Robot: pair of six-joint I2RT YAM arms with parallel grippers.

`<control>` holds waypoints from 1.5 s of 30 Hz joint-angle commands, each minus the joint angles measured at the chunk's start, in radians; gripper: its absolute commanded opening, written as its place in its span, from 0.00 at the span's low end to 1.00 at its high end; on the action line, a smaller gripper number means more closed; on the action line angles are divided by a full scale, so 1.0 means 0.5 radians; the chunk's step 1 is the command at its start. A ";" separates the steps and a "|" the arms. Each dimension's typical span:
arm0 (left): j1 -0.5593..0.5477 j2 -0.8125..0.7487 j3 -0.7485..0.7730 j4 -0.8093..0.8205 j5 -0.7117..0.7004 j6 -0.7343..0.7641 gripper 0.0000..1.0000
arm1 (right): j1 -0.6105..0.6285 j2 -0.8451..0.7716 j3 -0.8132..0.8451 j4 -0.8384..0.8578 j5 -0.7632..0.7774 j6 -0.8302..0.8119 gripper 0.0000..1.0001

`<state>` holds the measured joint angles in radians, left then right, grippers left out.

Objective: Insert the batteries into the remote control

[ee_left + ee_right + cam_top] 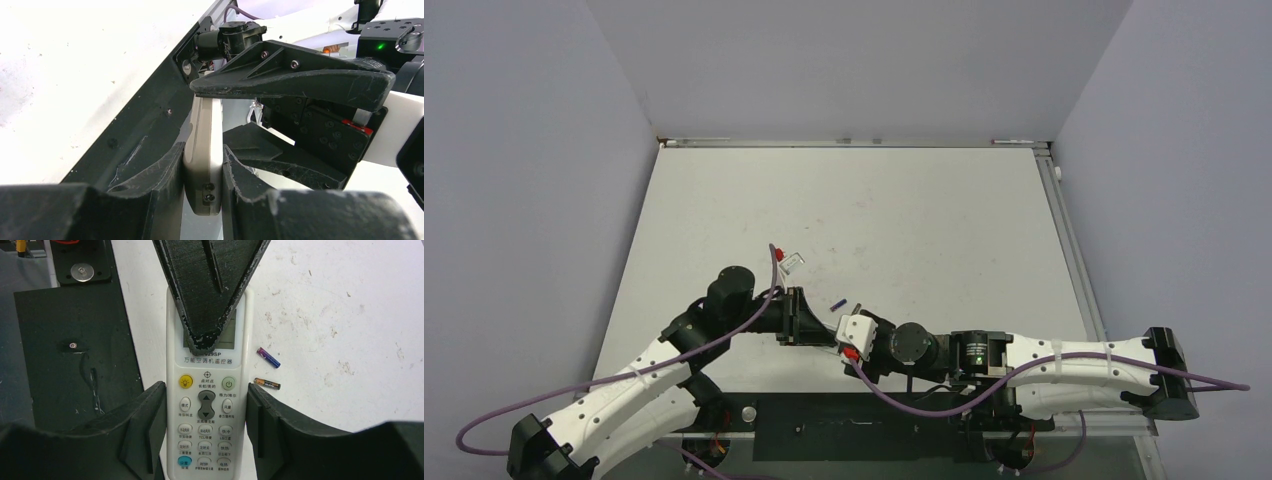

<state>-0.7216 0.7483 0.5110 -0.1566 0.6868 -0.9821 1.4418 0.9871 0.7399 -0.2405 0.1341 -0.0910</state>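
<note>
The remote control [207,375] is a slim white handset, held buttons up well above the table. My right gripper [205,390] is shut on its long sides. My left gripper [202,150] is shut on its front and back faces at the other end, where the remote control [202,160] shows edge-on. One left finger [210,290] covers the little screen. Two batteries lie loose on the table beside the remote, a purple-blue one [268,358] and a brownish-gold one [267,384]. In the top view the two grippers [829,328] meet over the remote and hide it; the purple-blue battery [839,302] lies just beyond them.
The left arm's wrist camera, with a red plug [790,261], sits on the arm behind the left gripper. A black base plate [854,430] runs along the near edge under the arms. Grey walls close in the table on three sides.
</note>
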 commanded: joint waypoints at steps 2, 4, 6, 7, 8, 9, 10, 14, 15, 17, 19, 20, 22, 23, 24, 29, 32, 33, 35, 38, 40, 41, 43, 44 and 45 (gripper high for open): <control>0.018 -0.015 0.005 0.143 0.065 -0.050 0.00 | 0.022 -0.010 0.053 0.063 0.081 0.010 0.23; 0.025 -0.015 -0.003 0.154 0.071 -0.057 0.00 | 0.021 -0.013 0.060 0.051 0.113 0.019 0.32; 0.033 -0.018 -0.013 0.165 0.075 -0.067 0.00 | 0.021 -0.022 0.063 0.041 0.143 0.037 0.37; 0.036 -0.020 -0.022 0.179 0.074 -0.078 0.00 | 0.020 -0.027 0.066 0.036 0.161 0.048 0.39; 0.040 -0.026 -0.031 0.195 0.075 -0.092 0.00 | 0.019 -0.029 0.069 0.028 0.172 0.058 0.41; 0.044 -0.032 -0.040 0.212 0.075 -0.110 0.00 | 0.020 -0.029 0.076 0.013 0.178 0.070 0.44; 0.048 -0.038 -0.051 0.230 0.077 -0.130 0.00 | 0.019 -0.025 0.085 -0.004 0.190 0.084 0.46; 0.082 -0.057 -0.119 0.416 0.102 -0.280 0.00 | 0.017 0.016 0.122 -0.105 0.237 0.074 0.49; 0.088 -0.060 -0.129 0.444 0.104 -0.312 0.00 | 0.017 0.020 0.114 -0.108 0.276 0.070 0.51; 0.101 -0.067 -0.146 0.485 0.105 -0.361 0.00 | 0.019 0.011 0.090 -0.091 0.323 0.052 0.56; 0.112 -0.078 -0.157 0.488 0.097 -0.394 0.00 | 0.019 -0.021 0.063 -0.043 0.358 0.061 0.62; 0.118 -0.085 -0.163 0.489 0.096 -0.404 0.00 | 0.019 -0.038 0.050 -0.021 0.367 0.057 0.64; 0.141 -0.104 -0.181 0.485 0.089 -0.432 0.00 | 0.019 -0.074 0.027 0.019 0.376 0.044 0.68; 0.155 -0.114 -0.193 0.488 0.089 -0.450 0.00 | 0.018 -0.084 0.019 0.028 0.381 0.029 0.68; 0.169 -0.126 -0.204 0.485 0.089 -0.469 0.00 | 0.019 -0.090 0.021 0.028 0.382 0.004 0.69; 0.266 -0.174 -0.283 0.536 0.094 -0.631 0.00 | 0.020 -0.032 0.150 -0.128 0.303 -0.139 0.71; 0.335 -0.196 -0.334 0.573 0.103 -0.741 0.00 | 0.023 0.016 0.186 -0.160 0.358 -0.218 0.71; 0.357 -0.206 -0.357 0.580 0.107 -0.769 0.00 | 0.025 0.026 0.186 -0.151 0.375 -0.243 0.71; 0.404 -0.215 -0.393 0.602 0.124 -0.838 0.00 | 0.044 0.037 0.177 -0.123 0.419 -0.304 0.71; 0.477 -0.229 -0.456 0.659 0.177 -0.936 0.00 | 0.135 0.061 0.157 -0.048 0.545 -0.428 0.71; 0.535 -0.232 -0.486 0.678 0.217 -0.969 0.00 | 0.197 0.097 0.164 -0.024 0.630 -0.502 0.71; 0.556 -0.233 -0.500 0.696 0.237 -0.990 0.00 | 0.227 0.114 0.165 -0.004 0.671 -0.536 0.71; 0.593 -0.233 -0.525 0.736 0.270 -1.031 0.00 | 0.276 0.136 0.156 0.053 0.765 -0.610 0.71; 0.609 -0.233 -0.535 0.750 0.284 -1.047 0.00 | 0.293 0.147 0.146 0.091 0.792 -0.646 0.71; 0.620 -0.236 -0.544 0.765 0.298 -1.065 0.00 | 0.313 0.158 0.135 0.129 0.828 -0.692 0.71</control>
<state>-0.4393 0.6434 0.2466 0.1184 0.7757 -1.4498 1.5620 1.0470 0.7902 -0.2764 0.4232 -0.3286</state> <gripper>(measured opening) 0.233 0.708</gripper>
